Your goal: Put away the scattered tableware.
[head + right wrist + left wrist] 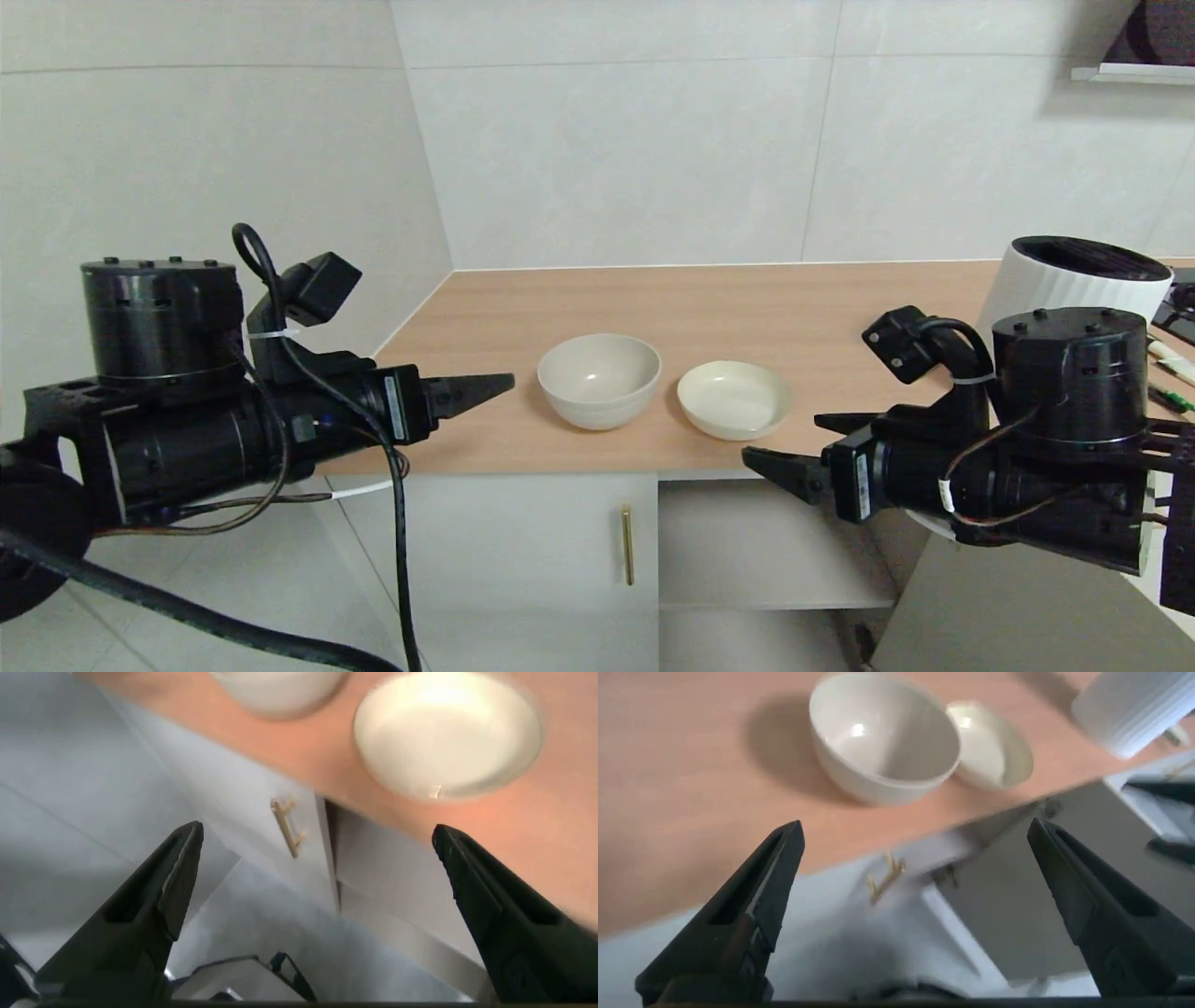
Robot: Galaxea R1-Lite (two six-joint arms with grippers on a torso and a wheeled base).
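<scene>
A deep bowl [598, 381] and, just beside it at 3 o'clock, a shallow dish [735, 399] are set upright near the counter [794, 308] edge. They are flanked by the left gripper [917, 831] at 9 o'clock and the right gripper [318, 831] at 5 o'clock, both held wide and empty, presumably readied for grasping.

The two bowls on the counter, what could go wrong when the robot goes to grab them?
1. The deep bowl and shallow bowl sit near the counter's front edge, so a nudge from the left gripper or right gripper might tip one off.
2. They stand close side by side, so grasping one rim may knock the other.
3. The white container is close behind the right arm and could be bumped.
</scene>
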